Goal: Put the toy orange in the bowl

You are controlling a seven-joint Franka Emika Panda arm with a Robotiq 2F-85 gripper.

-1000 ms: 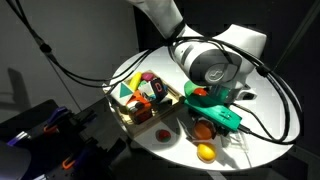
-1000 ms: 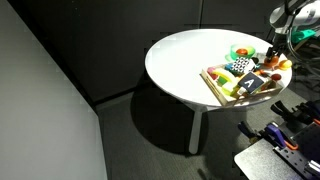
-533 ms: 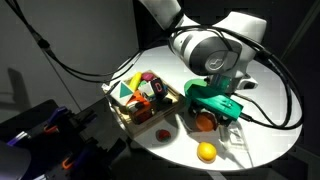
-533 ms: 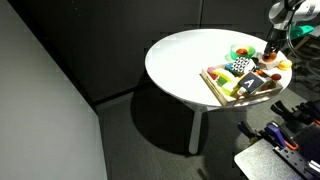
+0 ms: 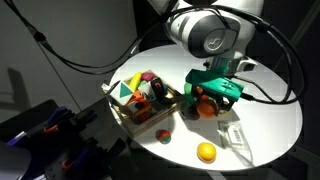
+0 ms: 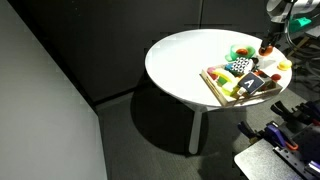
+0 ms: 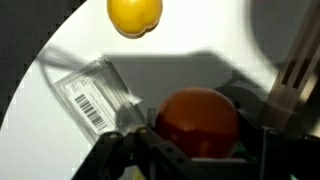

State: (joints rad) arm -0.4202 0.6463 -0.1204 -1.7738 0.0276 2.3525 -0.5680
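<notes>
- Contact, folks: the gripper (image 5: 207,103) is clamped tight on the toy orange (image 7: 198,121), and nothing else is in its grasp.
- Up close in the wrist view, dark fingers (image 7: 122,152) press in on either side of that deep-orange ball, so the jaws stand only as wide as the fruit lets them.
- The orange looks to be clear of the white table (image 6: 180,60), with a soft shadow spread on the tabletop beneath it.
- The arm (image 5: 205,32) comes down from above, cables looping off it across the table's far side.
- Just beside the held fruit lies a clear packet (image 7: 92,95) with a barcode label, flat on the table.
- Beyond the packet in the wrist view sits a yellow ball (image 7: 135,15), well apart from the gripper and touching nothing.
- The bowl (image 6: 240,52), bright green, shows small in an exterior view, at the table's far side behind the wooden tray (image 5: 135,114).
- The orange is not in the bowl: it hangs in the gripper off to one side of it, fairly near.
- What lies inside the bowl is too small to tell from here.
- The tray is packed with mixed coloured toys and sits beside the gripper, not touched by it.
- A small red piece (image 5: 163,137) rests on the table just in front of the tray.
</notes>
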